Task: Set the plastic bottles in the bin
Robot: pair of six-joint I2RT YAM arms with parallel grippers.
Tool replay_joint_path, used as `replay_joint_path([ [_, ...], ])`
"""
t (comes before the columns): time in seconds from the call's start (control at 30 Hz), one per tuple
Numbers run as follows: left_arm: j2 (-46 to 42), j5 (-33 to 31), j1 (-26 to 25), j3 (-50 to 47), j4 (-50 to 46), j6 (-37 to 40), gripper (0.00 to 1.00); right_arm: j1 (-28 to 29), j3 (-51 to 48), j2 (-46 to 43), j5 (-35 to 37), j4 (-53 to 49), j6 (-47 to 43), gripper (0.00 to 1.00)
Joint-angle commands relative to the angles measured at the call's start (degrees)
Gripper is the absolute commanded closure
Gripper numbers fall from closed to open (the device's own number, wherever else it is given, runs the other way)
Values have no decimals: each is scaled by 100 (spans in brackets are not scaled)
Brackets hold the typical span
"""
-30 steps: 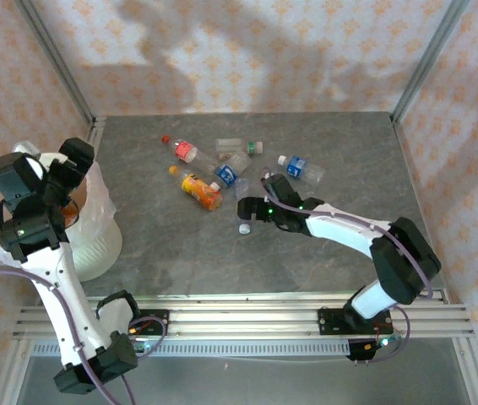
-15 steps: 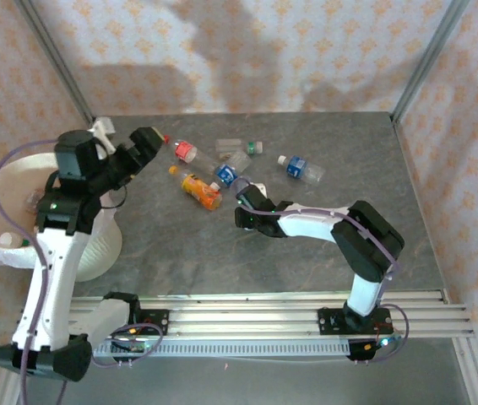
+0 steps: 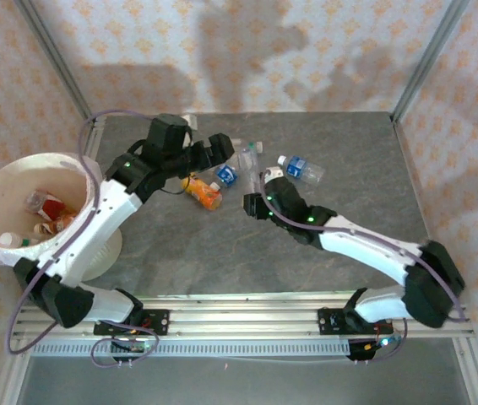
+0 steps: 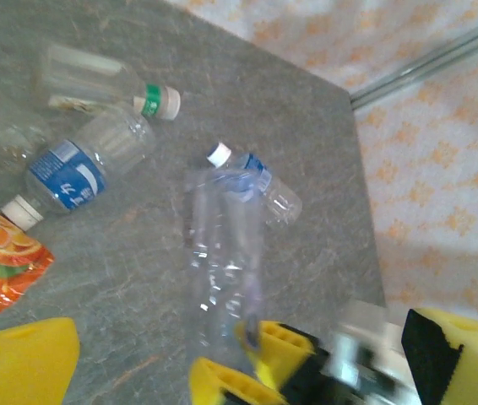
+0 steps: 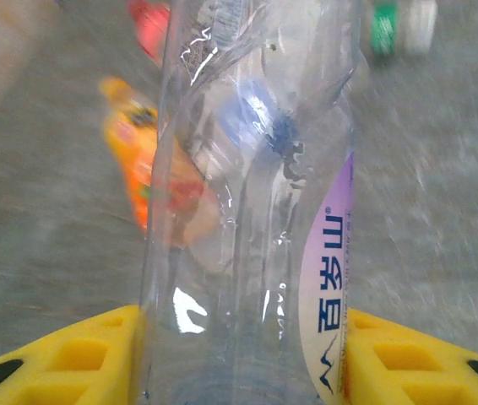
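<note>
blurring smears everything behind the clear bottle [image 5: 247,169] in the right wrist view, and the frame cuts off its cap and base; the orange smear is probably the orange-labelled bottle [image 3: 202,191]. the right gripper [image 3: 256,205] is clamped on that clear bottle above the table's [image 3: 357,152] middle, a yellow finger [image 5: 70,363] pressed to each side. the left gripper [image 3: 219,148] hangs spread wide and empty near the far edge, its fingers [image 4: 19,363] cropped at the frame corners. the bin [image 3: 32,159] sits by the left edge, bottles [image 3: 40,207] inside.
</note>
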Motion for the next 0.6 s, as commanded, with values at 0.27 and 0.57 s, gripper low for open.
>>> replay_joint_path([
  [0.27, 824, -119, -544, 588, 163, 358, 2, -12, -83, -728, -2191, 954, -307, 61],
  [0.57, 657, -354, -544, 437, 316, 310, 36, -12, -12, -694, -2140, 1034, -307, 59],
])
